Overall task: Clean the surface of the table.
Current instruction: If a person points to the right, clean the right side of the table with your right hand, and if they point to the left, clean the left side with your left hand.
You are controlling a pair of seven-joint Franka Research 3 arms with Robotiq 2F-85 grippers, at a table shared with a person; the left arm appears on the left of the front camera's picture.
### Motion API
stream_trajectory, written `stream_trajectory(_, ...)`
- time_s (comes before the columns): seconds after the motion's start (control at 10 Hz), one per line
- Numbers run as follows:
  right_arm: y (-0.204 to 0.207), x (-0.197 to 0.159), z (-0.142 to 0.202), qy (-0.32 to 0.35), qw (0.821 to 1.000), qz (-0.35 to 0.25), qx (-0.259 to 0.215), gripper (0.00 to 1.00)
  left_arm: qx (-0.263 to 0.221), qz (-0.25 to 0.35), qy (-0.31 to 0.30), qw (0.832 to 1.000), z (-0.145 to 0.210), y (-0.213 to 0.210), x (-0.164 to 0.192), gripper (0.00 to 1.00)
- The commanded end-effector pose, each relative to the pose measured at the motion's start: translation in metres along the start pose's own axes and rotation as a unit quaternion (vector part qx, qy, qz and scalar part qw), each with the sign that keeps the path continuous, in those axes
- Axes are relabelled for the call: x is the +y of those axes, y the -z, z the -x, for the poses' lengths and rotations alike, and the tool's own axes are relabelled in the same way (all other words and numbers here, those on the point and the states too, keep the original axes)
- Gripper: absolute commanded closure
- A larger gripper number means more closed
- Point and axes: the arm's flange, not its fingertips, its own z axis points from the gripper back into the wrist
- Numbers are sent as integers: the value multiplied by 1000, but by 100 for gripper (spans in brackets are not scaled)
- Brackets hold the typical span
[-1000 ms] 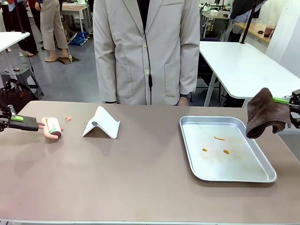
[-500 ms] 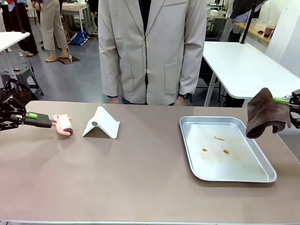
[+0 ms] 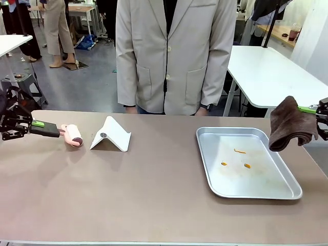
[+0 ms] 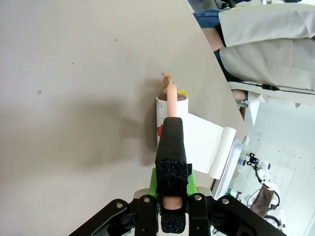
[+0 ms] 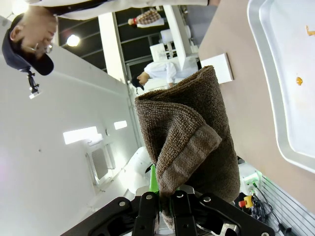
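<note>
The table (image 3: 128, 195) spans the front view, its taupe top running out of frame at 3, 6 and 9 o'clock. At 9 o'clock the left gripper (image 3: 35, 125), mostly cut off by the frame edge, is clamped on the pink handle of a lint roller (image 3: 73, 136). The roll rests on the tabletop just at 9 o'clock of a white folded stand (image 3: 110, 136). In the left wrist view the gripper and handle hide much of the roll, and a small orange scrap (image 4: 166, 77) beyond it is too small to identify. At 3 o'clock the right gripper (image 3: 313, 109), half out of frame, pinches a brown towel (image 3: 289, 125) that hangs in the air by the 3 o'clock side of a silver tray (image 3: 256, 182). The tray holds three orange specks (image 3: 240, 151). A person (image 3: 174, 51) stands at 12 o'clock, hands mostly hidden behind the far edge.
</note>
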Motion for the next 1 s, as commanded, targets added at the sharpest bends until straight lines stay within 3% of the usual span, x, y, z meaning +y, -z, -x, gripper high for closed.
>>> stream_trajectory(0.0, 0, 4, -1, -1, 1000, -13, -3, 100, 0, 33, 0, 999, 3, -21, -10, 78)
stream_trajectory(0.4, 0, 4, -1, -1, 1000, -13, -3, 100, 15, 134, 48, 990, 18, -141, -16, 78)
stream_trajectory(0.6, 0, 4, -1, -1, 1000, -13, -3, 100, 46, 152, 52, 986, 23, -182, 4, 78)
stream_trajectory(0.9, 0, 4, -1, -1, 1000, -13, -3, 100, 35, 162, 66, 984, 31, -225, 55, 78)
